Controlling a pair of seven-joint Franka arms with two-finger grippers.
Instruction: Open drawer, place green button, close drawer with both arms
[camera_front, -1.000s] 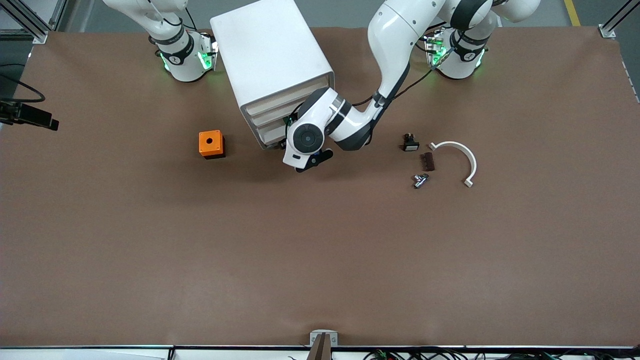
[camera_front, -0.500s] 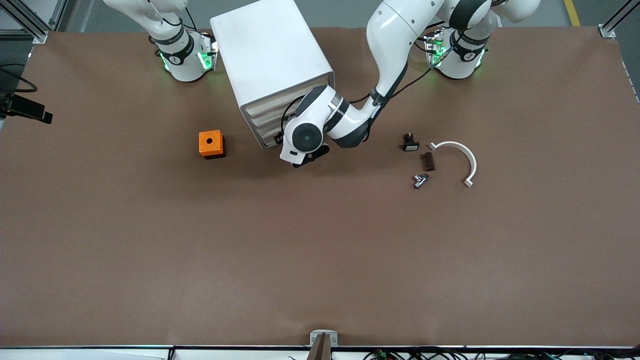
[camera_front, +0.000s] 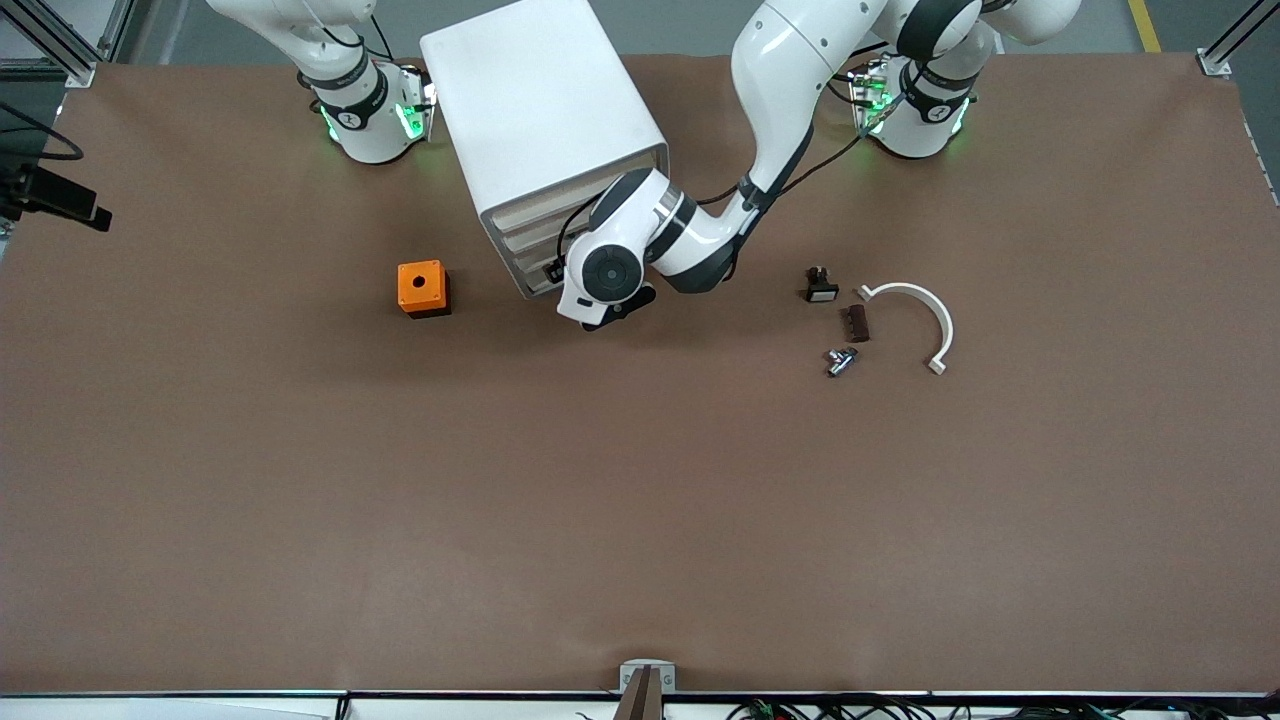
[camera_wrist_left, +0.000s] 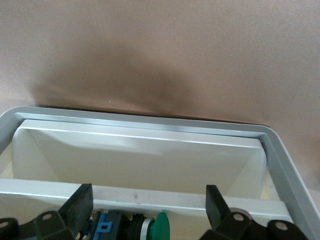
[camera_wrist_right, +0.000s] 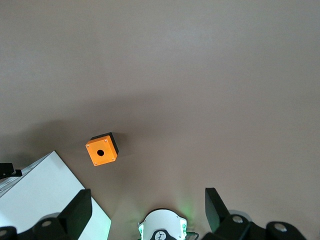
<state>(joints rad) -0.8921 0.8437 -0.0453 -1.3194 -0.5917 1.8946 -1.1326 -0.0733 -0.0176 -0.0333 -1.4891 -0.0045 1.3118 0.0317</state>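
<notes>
In the left wrist view my left gripper (camera_wrist_left: 148, 207) is open over the white drawer (camera_wrist_left: 150, 124), which stands out from the big white cabinet (camera_front: 540, 100). The button (camera_wrist_left: 161, 227), with its green cap and blue back part, lies in the drawer between my fingers, untouched and partly cut off by the view's edge. In the front view the left arm's wrist (camera_front: 607, 272) sits against the cabinet's lower drawer fronts and hides the gripper and most of the drawer. My right gripper (camera_wrist_right: 148, 207) is open and empty, high over the table near its own base (camera_wrist_right: 162, 227).
An orange box with a hole (camera_front: 422, 288) stands beside the cabinet toward the right arm's end. Toward the left arm's end lie a black switch with a white face (camera_front: 820, 288), a brown piece (camera_front: 857, 323), a metal part (camera_front: 840, 360) and a white curved piece (camera_front: 941, 311).
The left arm's wrist has moved closer to the cabinet front. The right arm's base and the loose parts on the table have not moved.
</notes>
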